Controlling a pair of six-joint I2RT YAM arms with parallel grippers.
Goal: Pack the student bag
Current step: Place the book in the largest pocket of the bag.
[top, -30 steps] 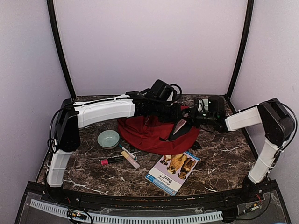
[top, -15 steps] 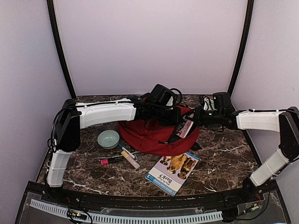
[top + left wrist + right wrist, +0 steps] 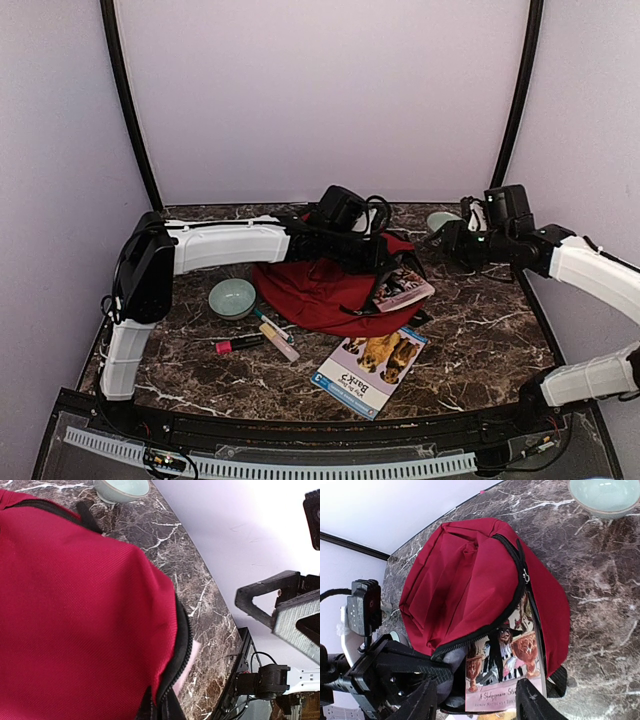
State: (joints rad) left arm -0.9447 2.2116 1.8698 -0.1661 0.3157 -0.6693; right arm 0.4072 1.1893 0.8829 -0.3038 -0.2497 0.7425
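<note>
The dark-red student bag (image 3: 320, 290) lies at the middle back of the marble table, its zipped mouth facing right. My left gripper (image 3: 372, 255) is shut on the upper edge of that mouth and holds it up; the left wrist view shows red fabric (image 3: 75, 605) and the black zipper edge. A pink Shakespeare storybook (image 3: 502, 670) sticks halfway out of the mouth (image 3: 403, 288). My right gripper (image 3: 480, 705) hangs open just right of the book (image 3: 443, 247), apart from it, with nothing between its fingers.
A book with animals on its cover (image 3: 375, 358) lies in front of the bag. A pale green bowl (image 3: 232, 297) stands left of the bag, and another bowl (image 3: 440, 220) is at the back right. A pink marker (image 3: 240, 343) and a cream marker (image 3: 278, 340) lie at the front left.
My right gripper has opened, let go of the storybook in the bag's mouth and drawn back to the right. The left gripper has kept its hold on the bag's edge.
</note>
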